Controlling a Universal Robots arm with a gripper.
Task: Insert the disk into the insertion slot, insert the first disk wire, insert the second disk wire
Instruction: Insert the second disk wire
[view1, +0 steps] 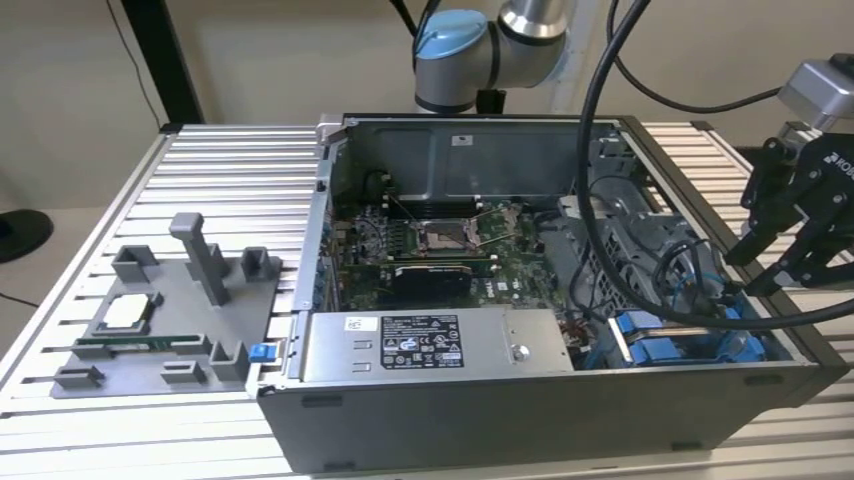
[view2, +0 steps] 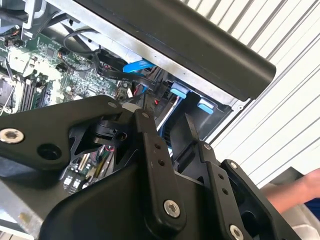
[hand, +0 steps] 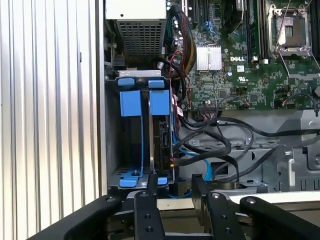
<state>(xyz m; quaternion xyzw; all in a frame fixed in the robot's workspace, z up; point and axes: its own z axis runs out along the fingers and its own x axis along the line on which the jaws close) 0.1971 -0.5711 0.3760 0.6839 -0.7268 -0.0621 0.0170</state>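
Gripper (view1: 790, 262): released. In the exterior view it hangs at 3 o'clock above the case (view1: 534, 420) rim. Its fingers (hand: 148, 202) stand apart with nothing between them.

Insertion slot (hand: 131, 145): a narrow grey-walled bay with blue clips at both ends. It sits in the 4 o'clock corner of the case in the exterior view, just beside the power-supply box (view1: 427, 345).

Disk (hand: 163, 140): you see it edge-on, standing in the bay compartment nearer the motherboard (hand: 235, 75). It shows as a thin dark slab with a bright blue carrier tab at its end. Its labelled face is turned from you.

Black cables (hand: 220, 145) and one blue cable (hand: 207, 170) loop just beside the bay. You cannot tell whether any is plugged into the disk.

The case rests on the ribbed table (view1: 227, 190).
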